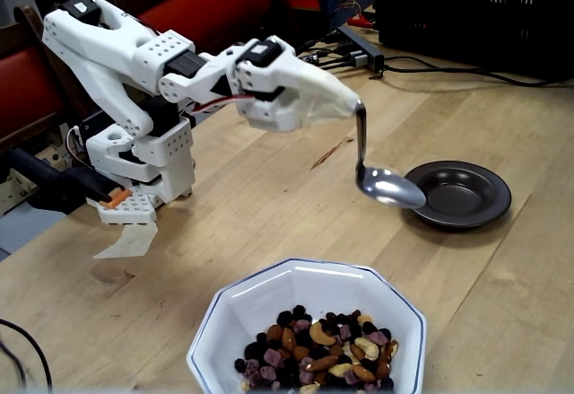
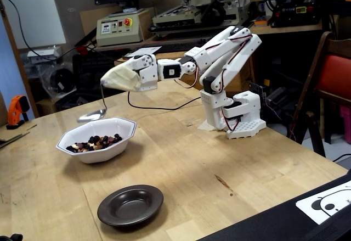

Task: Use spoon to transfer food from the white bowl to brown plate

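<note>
End effector (image 1: 357, 109): clenched on the spoon (image 1: 387, 186) handle tip, under a tan cover; 1 arm only.
Spoon: hangs handle-up, empty, above the surface (image 1: 269, 205), clear of both dishes.
Key relation: in this fixed view the white bowl (image 1: 260, 300) with food (image 1: 314, 345) lies at 7 o'clock from the spoon; brown plate (image 1: 466, 195) just beside at 3 o'clock.
Other fixed view: spoon (image 2: 92, 115) hovers beyond the bowl (image 2: 97, 139) rim.
Judgement: scoop not yet begun.
Writing: none legible.

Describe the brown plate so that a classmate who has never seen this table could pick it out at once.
Start at the wooden table with the white robot arm on it. The brown plate sits apart from the white bowl. It is the small, round, glossy dark dish, and it is empty, while the bowl is octagonal and holds the food.
</note>
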You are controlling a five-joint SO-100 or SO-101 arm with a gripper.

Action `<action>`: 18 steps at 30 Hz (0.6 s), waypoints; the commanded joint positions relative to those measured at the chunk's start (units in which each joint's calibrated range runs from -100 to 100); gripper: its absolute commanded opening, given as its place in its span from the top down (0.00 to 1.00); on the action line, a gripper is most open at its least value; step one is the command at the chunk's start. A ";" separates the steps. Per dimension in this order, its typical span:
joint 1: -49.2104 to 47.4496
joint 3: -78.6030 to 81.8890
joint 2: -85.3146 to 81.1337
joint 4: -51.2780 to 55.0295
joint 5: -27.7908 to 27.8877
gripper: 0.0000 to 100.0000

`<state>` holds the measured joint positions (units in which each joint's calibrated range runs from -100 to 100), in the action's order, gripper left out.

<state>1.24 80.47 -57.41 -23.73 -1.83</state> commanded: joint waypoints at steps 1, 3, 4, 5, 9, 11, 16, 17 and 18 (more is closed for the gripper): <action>0.61 -1.71 5.84 -4.18 -1.07 0.97; 0.61 -1.71 8.84 -7.26 -1.07 0.97; 0.61 -1.80 10.47 -9.24 -1.07 0.97; 0.61 -1.80 12.01 -11.45 -1.07 0.97; 0.69 -1.80 17.14 -19.28 -1.07 0.97; 0.69 -1.36 19.11 -22.60 -1.03 0.97; 0.76 -1.00 22.70 -28.53 -0.88 0.98; 0.76 -1.00 23.22 -29.48 -0.54 0.98; 0.76 -1.00 23.56 -30.19 -0.05 0.98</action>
<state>1.24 80.47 -34.13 -49.82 -2.76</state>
